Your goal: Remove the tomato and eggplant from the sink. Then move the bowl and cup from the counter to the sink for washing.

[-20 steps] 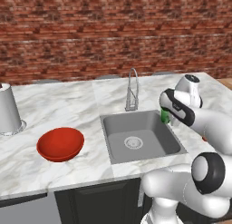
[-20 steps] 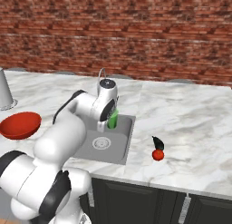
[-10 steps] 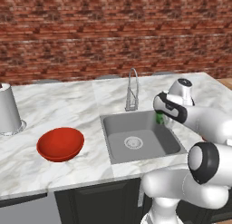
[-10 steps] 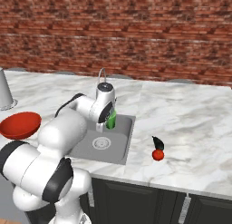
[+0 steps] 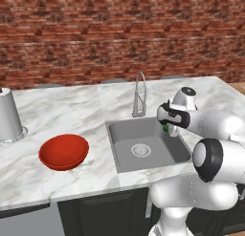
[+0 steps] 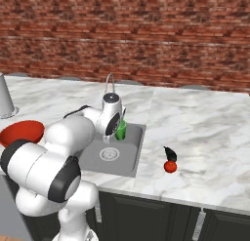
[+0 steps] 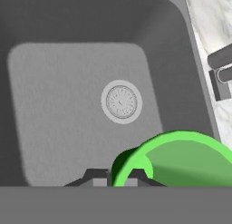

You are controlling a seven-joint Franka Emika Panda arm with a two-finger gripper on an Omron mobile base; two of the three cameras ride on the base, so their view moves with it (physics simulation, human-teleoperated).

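My gripper (image 5: 168, 126) is shut on the rim of a green cup (image 5: 165, 129), held over the right side of the grey sink (image 5: 125, 134). From the right base the cup (image 6: 120, 130) hangs at the basin's far right corner, by the gripper (image 6: 115, 132). In the hand view the cup (image 7: 181, 159) sits between the finger tips, above the sink floor (image 7: 63, 91) and drain (image 7: 121, 101). The red bowl (image 5: 63, 151) rests on the counter (image 5: 72, 111) left of the sink. Tomato (image 6: 170, 167) and eggplant (image 6: 170, 153) lie together on the counter right of the sink (image 6: 128, 159).
The thin curved faucet (image 5: 139, 94) rises behind the sink, its base (image 7: 221, 69) near the cup. A pale cylinder (image 5: 8, 114) stands at the counter's far left. A brick wall runs behind the counter.
The hand with the green cup has shifted left and slightly down, from the sink's right edge to over the basin. Bowl, tomato and eggplant have not moved.
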